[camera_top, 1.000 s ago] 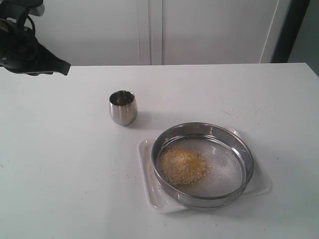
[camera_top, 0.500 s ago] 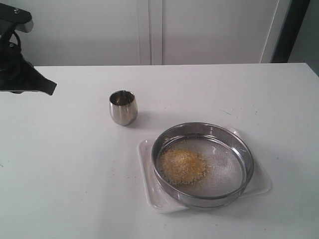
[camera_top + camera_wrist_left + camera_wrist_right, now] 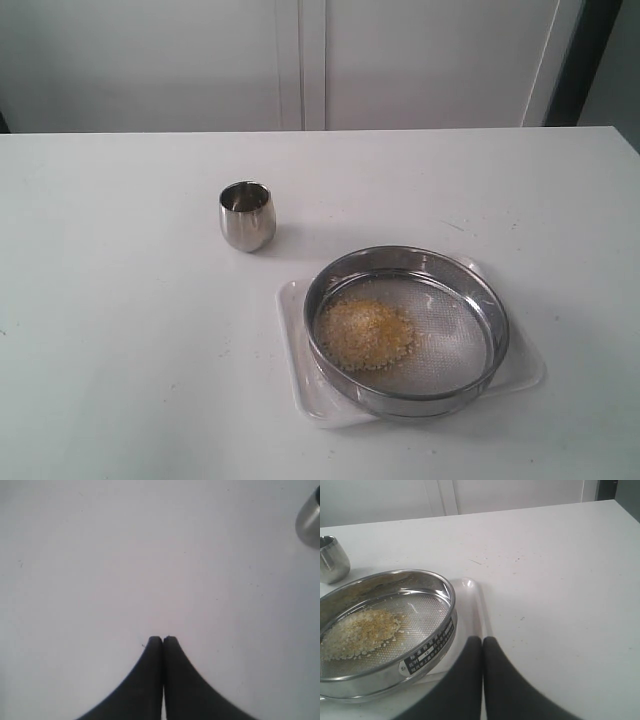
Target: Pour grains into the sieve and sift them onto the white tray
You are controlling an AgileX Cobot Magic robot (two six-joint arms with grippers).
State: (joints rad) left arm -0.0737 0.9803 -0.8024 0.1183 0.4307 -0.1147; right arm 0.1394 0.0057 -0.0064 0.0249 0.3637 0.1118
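**Q:** What has moved?

**A:** My left arm has gone. Half a second ago its dark bulk hung in the upper left of the exterior view, and now none of me shows there.

**Q:** And your grippers?

**A:** My left gripper [image 3: 163, 639] has its fingers pressed together on nothing, over the bare table [image 3: 120, 330]. My right gripper [image 3: 483, 639] is likewise closed and empty, near the tray's rim.

**Q:** Where is everything?

**A:** The white tray [image 3: 292, 300] lies lower right of centre. The sieve [image 3: 420, 405] rests on it and nearly fills it. A steel cup [image 3: 246, 215] stands upright further up and to the left, apart from both. The grains [image 3: 365, 333] sit heaped on the left part of the mesh, not spread.

**Q:** What could go wrong?

**A:** I judge that sifting comes next. The tray has little margin around the sieve, so a wide shake could send grains past its rim onto the table. Bumping the sieve wall with closed fingers could also slide the tray along with it.
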